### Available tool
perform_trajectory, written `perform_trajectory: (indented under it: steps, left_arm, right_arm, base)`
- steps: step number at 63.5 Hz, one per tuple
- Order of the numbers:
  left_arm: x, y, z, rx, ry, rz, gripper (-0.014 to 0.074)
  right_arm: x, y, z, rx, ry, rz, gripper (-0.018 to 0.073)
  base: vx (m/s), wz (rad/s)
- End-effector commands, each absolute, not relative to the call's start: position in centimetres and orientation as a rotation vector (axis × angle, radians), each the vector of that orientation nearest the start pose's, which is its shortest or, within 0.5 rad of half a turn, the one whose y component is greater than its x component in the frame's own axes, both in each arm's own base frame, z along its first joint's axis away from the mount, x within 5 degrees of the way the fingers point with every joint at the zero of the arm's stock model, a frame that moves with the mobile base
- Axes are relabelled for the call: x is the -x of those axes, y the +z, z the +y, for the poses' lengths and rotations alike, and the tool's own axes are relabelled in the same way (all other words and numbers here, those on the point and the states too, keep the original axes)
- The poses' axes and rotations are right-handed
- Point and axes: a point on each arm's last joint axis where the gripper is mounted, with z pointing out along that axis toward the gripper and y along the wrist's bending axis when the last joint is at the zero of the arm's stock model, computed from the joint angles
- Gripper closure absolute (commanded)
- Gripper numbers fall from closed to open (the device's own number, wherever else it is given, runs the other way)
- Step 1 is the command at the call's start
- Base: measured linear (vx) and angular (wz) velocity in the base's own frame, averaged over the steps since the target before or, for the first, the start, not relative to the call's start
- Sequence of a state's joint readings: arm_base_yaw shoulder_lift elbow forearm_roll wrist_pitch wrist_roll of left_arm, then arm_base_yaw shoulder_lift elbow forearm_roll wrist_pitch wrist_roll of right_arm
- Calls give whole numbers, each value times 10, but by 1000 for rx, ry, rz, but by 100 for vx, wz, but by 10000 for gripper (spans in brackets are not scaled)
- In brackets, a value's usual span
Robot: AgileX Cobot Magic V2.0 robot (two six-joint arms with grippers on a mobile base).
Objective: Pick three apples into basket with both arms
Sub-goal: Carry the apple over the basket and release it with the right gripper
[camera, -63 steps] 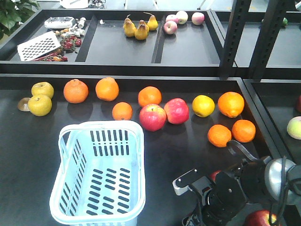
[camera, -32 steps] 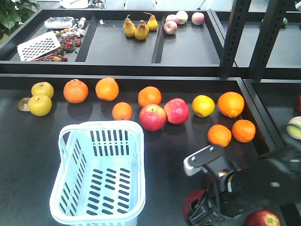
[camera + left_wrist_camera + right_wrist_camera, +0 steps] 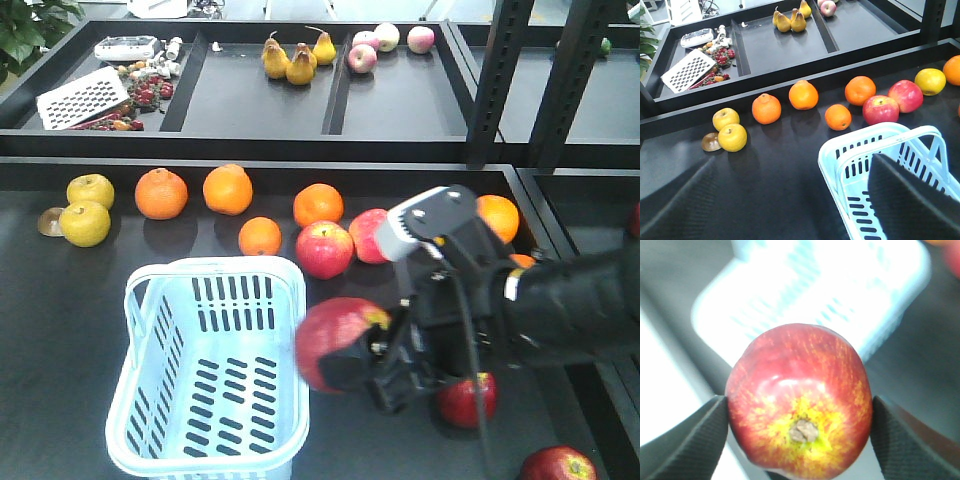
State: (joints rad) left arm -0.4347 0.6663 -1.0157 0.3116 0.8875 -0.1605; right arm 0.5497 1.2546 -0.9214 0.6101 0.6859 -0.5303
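Note:
My right gripper [image 3: 352, 362] is shut on a dark red apple [image 3: 334, 342] and holds it in the air just off the right rim of the pale blue basket [image 3: 137, 300]. The right wrist view shows that apple [image 3: 799, 400] pinched between both black pads [image 3: 690, 440], with the basket [image 3: 840, 285] blurred beyond it. Two more dark apples lie on the table: one [image 3: 467, 398] under the right arm, one [image 3: 558, 465] at the bottom edge. My left gripper [image 3: 790, 210] is open and holds nothing, held high above the table.
Oranges [image 3: 161, 193], two yellow apples [image 3: 85, 222] and two lighter red apples [image 3: 324, 248] lie in a row behind the basket. A raised divider and a rear tray with pears [image 3: 298, 58] sit further back. A black post [image 3: 500, 80] stands at right.
The right arm has risen from the bottom right corner and swung left towards the basket with the apple in its grip. An apple beneath it now shows.

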Motion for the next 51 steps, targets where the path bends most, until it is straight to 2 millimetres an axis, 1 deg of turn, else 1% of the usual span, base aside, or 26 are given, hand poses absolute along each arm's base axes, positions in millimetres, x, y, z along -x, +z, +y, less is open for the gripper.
perform_trajectory:
  steps: [1, 6, 10, 17, 23, 26, 31, 43, 47, 51]
  left_arm:
    - [-100, 430, -23, -299, -28, 1878, 20]
    - [-100, 430, -23, -299, -28, 1878, 20]
    - [-100, 430, -23, -299, -28, 1878, 20]
    - [-100, 430, -23, -299, -28, 1878, 20]
    - [-100, 430, -23, -299, -28, 1878, 20]
    - [-100, 430, -23, -299, -28, 1878, 20]
    - [-100, 430, -23, -299, -28, 1878, 20]
    - [-100, 430, -23, -299, -28, 1878, 20]
    - [-100, 430, -23, -299, -28, 1878, 20]
    - [-100, 430, -23, -299, -28, 1878, 20]
  right_arm:
    - [-212, 312, 175, 853, 777, 2183, 314]
    - [-221, 304, 187, 870, 823, 2188, 314]
    - [-227, 297, 201, 919, 836, 2187, 314]
    - [-233, 285, 228, 996, 830, 2180, 312]
    - [-236, 280, 246, 1020, 811, 2157, 291]
    - [-240, 276, 253, 1022, 800, 2155, 259]
    - [-246, 271, 257, 1013, 792, 2161, 190]
    - [-250, 267, 258, 1022, 767, 2161, -60]
    - [-249, 267, 258, 1026, 764, 2161, -118]
    - [-249, 267, 258, 1026, 766, 2162, -148]
  base:
    - [0, 0]
    - [0, 0]
    - [0, 0]
    - [0, 0]
    - [0, 0]
    - [0, 0]
    - [0, 0]
    - [0, 0]
    - [0, 0]
    - [0, 0]
